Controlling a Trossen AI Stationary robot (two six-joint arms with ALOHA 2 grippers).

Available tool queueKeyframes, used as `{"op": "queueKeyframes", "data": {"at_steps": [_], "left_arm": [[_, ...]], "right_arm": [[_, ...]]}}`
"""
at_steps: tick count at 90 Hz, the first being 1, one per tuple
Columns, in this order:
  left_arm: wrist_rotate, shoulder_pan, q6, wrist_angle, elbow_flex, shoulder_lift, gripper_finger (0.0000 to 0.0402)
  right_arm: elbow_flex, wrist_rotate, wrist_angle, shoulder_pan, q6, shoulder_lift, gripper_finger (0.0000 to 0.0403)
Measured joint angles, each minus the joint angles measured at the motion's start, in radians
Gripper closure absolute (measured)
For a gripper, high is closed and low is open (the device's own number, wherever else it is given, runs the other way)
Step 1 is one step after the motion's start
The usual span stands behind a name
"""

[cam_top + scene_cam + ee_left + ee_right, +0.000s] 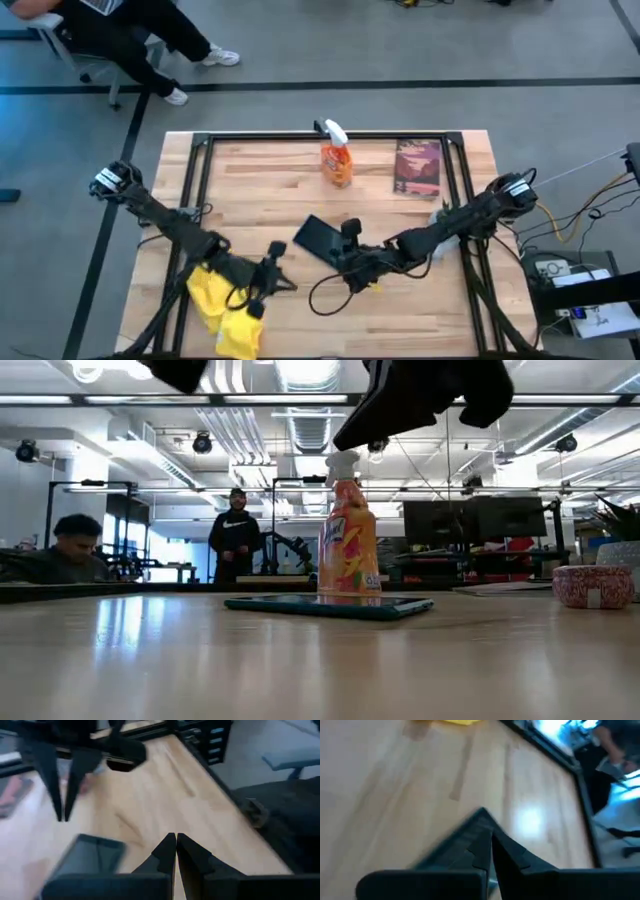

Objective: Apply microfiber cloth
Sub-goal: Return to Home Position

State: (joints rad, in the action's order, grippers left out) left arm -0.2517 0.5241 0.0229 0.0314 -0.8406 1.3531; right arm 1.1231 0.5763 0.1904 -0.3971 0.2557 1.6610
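The yellow microfiber cloth (225, 308) lies crumpled at the table's near left, below my left arm, and its edge shows in the right wrist view (452, 722). A black tablet (318, 238) lies flat near the table's middle (330, 605). My left gripper (283, 280) hovers just right of the cloth, shut on nothing (176, 842). My right gripper (340, 262) hangs over the tablet's near edge, also shut on nothing (489, 845). In the low view both grippers are well above the tabletop.
An orange spray bottle (337, 160) stands behind the tablet (348, 550). A dark book (418, 167) lies at the far right, and a pink tin (592, 586) stands on the right. A black cable (330, 296) loops near the front edge. People are beyond the table.
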Motion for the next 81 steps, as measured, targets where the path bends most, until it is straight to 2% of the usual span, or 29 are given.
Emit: {"op": "queueKeyframes", "data": {"at_steps": [22, 41, 50, 68, 81], "left_arm": [[0.012, -0.195, -0.116, 0.041, 0.009, -0.008, 0.0402], [0.184, -0.333, -0.162, 0.297, 0.119, -0.008, 0.0402], [0.194, -0.386, -0.153, 0.445, 0.198, -0.008, 0.0402], [0.193, -0.460, -0.134, 0.705, 0.347, -0.011, 0.0402], [0.193, -0.514, -0.099, 0.811, 0.458, -0.033, 0.0402]], "right_arm": [[-0.118, 0.010, 0.072, 0.055, -0.073, -0.110, 0.0403], [-0.286, 0.001, 0.063, 0.099, -0.152, -0.238, 0.0403], [-0.365, 0.000, 0.049, 0.108, -0.213, -0.297, 0.0403], [-0.546, -0.003, -0.181, 0.110, -0.242, -0.380, 0.0403], [-0.655, -0.008, -0.302, 0.110, -0.239, -0.424, 0.0403]]}}
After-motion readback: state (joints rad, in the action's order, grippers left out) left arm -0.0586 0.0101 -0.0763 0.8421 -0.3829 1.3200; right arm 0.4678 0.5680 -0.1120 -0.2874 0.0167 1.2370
